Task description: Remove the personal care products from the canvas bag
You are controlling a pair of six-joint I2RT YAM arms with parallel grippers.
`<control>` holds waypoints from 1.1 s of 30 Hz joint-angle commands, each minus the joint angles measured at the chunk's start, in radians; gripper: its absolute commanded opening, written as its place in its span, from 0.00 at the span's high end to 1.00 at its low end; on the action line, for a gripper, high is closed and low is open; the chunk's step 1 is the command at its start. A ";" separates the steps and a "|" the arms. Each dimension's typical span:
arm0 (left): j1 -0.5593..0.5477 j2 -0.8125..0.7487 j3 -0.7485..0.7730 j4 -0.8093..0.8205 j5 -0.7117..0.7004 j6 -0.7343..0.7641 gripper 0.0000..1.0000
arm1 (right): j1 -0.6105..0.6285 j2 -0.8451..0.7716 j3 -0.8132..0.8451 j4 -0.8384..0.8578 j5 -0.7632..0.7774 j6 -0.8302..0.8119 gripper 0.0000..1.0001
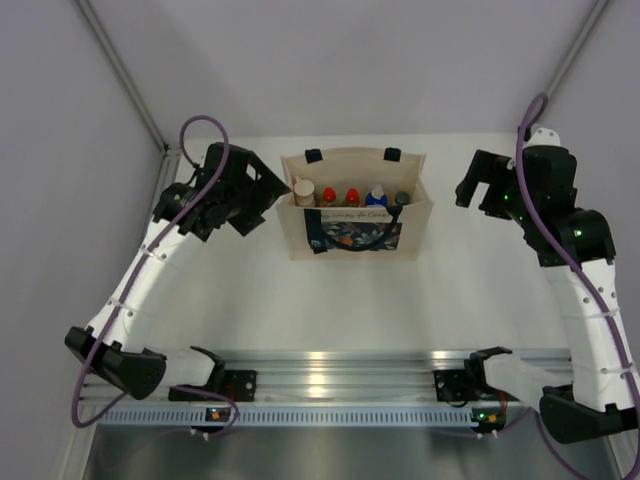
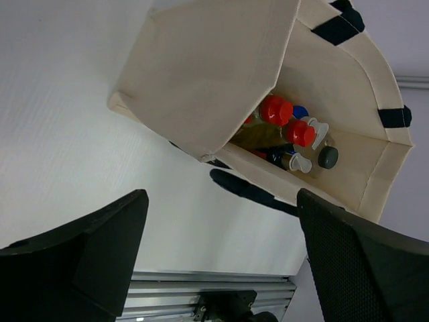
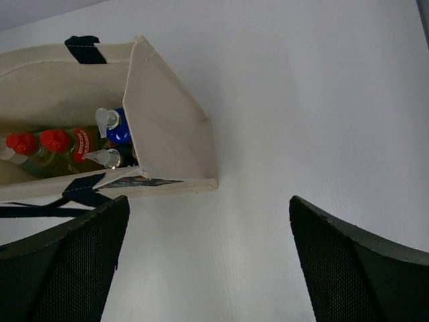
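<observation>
The canvas bag [image 1: 355,232] stands upright at the middle of the table, floral panel facing the arms. Inside it, the personal care products stand in a row: a beige cap [image 1: 303,189], two red caps [image 1: 328,195], a blue cap [image 1: 376,194] and a dark cap [image 1: 402,198]. My left gripper [image 1: 268,192] hovers open beside the bag's left wall, holding nothing. My right gripper [image 1: 478,186] hangs open, apart from the bag's right side. In the left wrist view the bag's wall [image 2: 201,74] and red caps [image 2: 275,109] show beyond the left gripper [image 2: 221,228]. The right wrist view shows the bag [image 3: 167,127] ahead of the right gripper [image 3: 208,228].
An aluminium rail [image 1: 330,368] carrying both arm bases runs along the near edge. Pale walls enclose the table at the back and sides, with a metal post [image 1: 120,70] at the back left. A black handle [image 2: 248,191] droops over the bag's front.
</observation>
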 commanded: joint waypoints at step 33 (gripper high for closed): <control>-0.099 -0.002 -0.320 0.216 -0.091 -0.211 1.00 | 0.177 0.151 0.176 0.142 -0.362 0.040 0.00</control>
